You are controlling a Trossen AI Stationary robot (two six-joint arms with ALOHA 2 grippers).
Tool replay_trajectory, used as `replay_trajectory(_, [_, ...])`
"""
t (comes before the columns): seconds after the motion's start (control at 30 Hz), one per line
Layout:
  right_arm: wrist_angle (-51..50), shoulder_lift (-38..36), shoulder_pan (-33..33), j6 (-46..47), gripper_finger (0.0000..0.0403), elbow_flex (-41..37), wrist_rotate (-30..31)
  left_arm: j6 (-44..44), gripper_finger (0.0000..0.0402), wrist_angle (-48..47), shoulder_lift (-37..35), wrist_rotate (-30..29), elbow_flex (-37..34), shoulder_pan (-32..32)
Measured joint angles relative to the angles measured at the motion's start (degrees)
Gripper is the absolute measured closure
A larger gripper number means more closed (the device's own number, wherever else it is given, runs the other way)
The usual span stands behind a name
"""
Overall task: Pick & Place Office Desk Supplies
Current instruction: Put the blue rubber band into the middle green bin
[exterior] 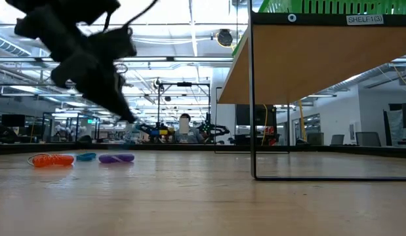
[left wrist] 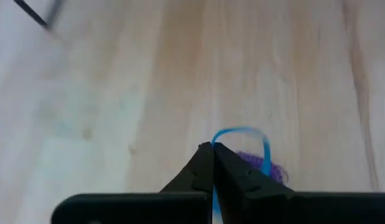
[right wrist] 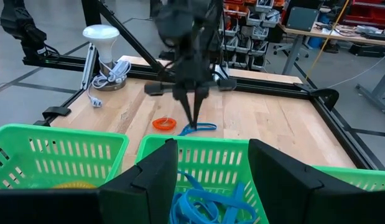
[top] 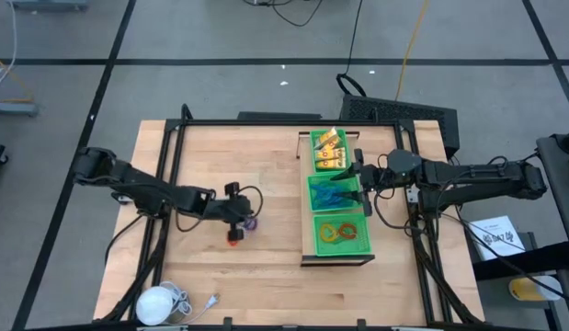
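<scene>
My left gripper (top: 240, 219) is at the table's middle, shut on a thin blue ring (left wrist: 242, 132). A purple ring (top: 251, 222) lies on the table right beside it, and an orange ring (top: 233, 236) lies a little nearer. In the low view the orange ring (exterior: 53, 159), the blue ring (exterior: 86, 157) and the purple ring (exterior: 116, 158) show in a row at table level. My right gripper (top: 359, 175) is open and empty above the middle green tray (top: 312, 195), which holds blue clip-like pieces (right wrist: 198, 202). The far tray holds yellow packets (top: 327, 150). My left gripper pinches the blue ring's near side (left wrist: 213, 147) between its two fingertips; a strip of blue shows between the fingers. The fingers come from above, pointing down (right wrist: 193, 118). The rest of the loop (right wrist: 203, 128) reaches out past the tips, low by the table beside the purple ring.
A wooden shelf (exterior: 307, 65) on thin black legs at the right carries three green mesh trays in a row; the near one (top: 342, 233) holds orange and red rings. A white round object with a cord (top: 160, 302) lies at the near left corner. A black frame borders the table.
</scene>
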Motion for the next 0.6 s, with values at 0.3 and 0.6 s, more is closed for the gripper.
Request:
replay_trajectory(0.3, [0.9, 0.0, 0.0, 0.0, 0.0216, 0.0, 0.0, 15.9, 0.0396, 1.0, -3.9, -4.8, 7.2, 0.1])
replay_trajectory(0.6, [8.1, 0.7, 0.0, 0.1, 0.0216, 0.0, 0.0, 36.2, 0.0398, 12.3, -4.0, -5.9, 13.4, 2.4])
